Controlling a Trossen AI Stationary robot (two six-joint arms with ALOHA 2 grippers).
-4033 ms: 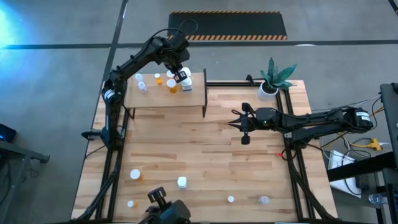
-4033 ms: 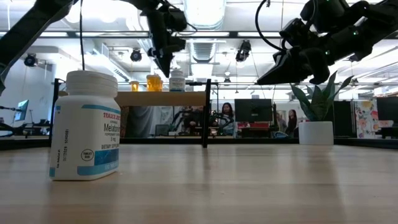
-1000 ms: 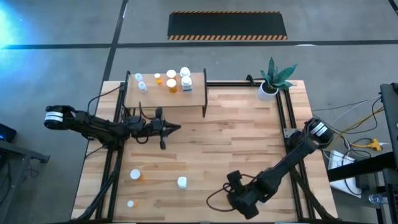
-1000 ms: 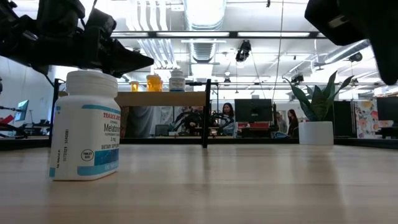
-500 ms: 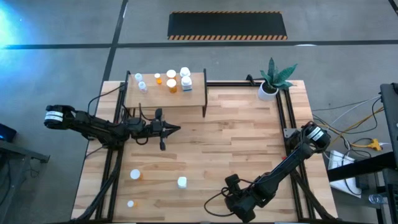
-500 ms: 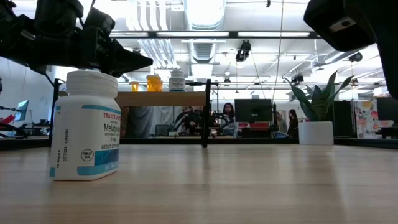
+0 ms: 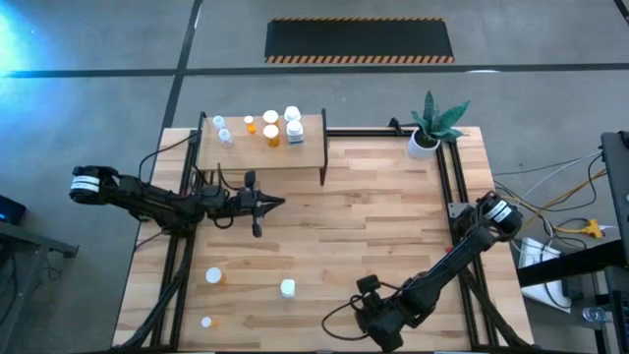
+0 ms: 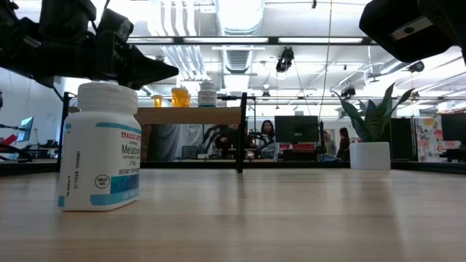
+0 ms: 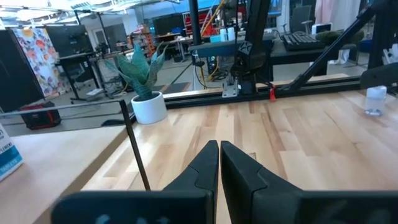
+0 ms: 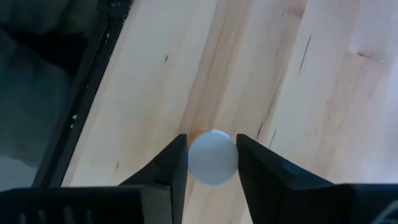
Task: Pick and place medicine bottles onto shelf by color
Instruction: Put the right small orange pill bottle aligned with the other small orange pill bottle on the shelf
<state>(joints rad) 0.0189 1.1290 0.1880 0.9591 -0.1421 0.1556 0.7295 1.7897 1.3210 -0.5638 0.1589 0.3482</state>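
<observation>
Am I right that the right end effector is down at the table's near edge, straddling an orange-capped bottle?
Not quite. The right end effector is at the near edge, fingers either side of a bottle, but the right wrist view shows the cap is white, not orange; only a sliver of orange shows at its rim.

- Light wooden shelf (image 7: 305, 157) stands at the planked wooden table's (image 7: 354, 236) far left corner, carrying small white-capped medicine bottles (image 7: 270, 126).
- White pot with green plant (image 7: 426, 138) sits at the far right corner.
- Three more bottles (image 7: 287, 287) stand near the front left edge.
</observation>
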